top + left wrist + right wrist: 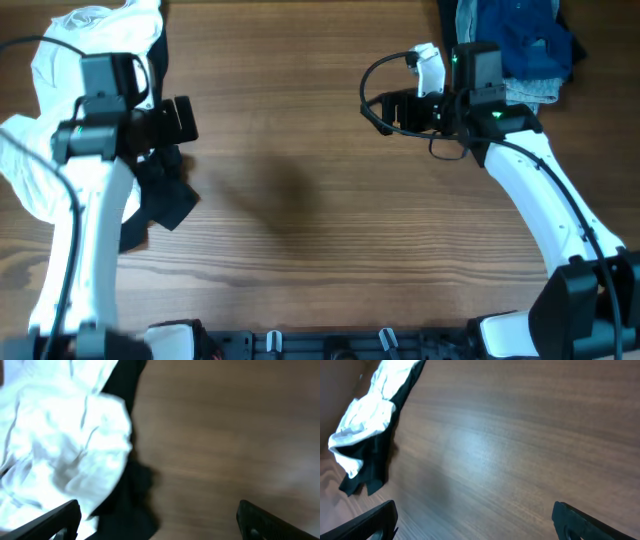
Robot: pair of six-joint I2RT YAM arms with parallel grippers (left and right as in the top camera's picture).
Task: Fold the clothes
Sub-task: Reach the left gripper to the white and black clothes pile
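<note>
Left gripper (185,120): spread wide, nothing held, over the left side of the brown wooden table (300,210), right at the rim of the clothes heap. Right gripper (385,108): equally wide, empty, over bare wood on the table's right half, well apart from the heap.

Under and beside the left fingers: plain black soft garment (160,200), crumpled, partly tucked beneath the large, thin, wrinkled white T-shirt (35,160). Both bunched along the table's left edge, up to its far left corner.

Handling, as a judgement: light, limp, no stiffness. Expect sag, drag and easy sliding on the wood. Not fragile. Layers overlap, so pulling one probably hauls the other along.

Grip: pinch one layer at an edge or corner, not the bulk. Black flap poking toward the table's middle looks the easiest start. No hem or collar identifiable; left wrist view blurred.

Light-blue denim jeans (535,90) and navy-blue garment (520,40) at the table's far right corner: leave alone.
</note>
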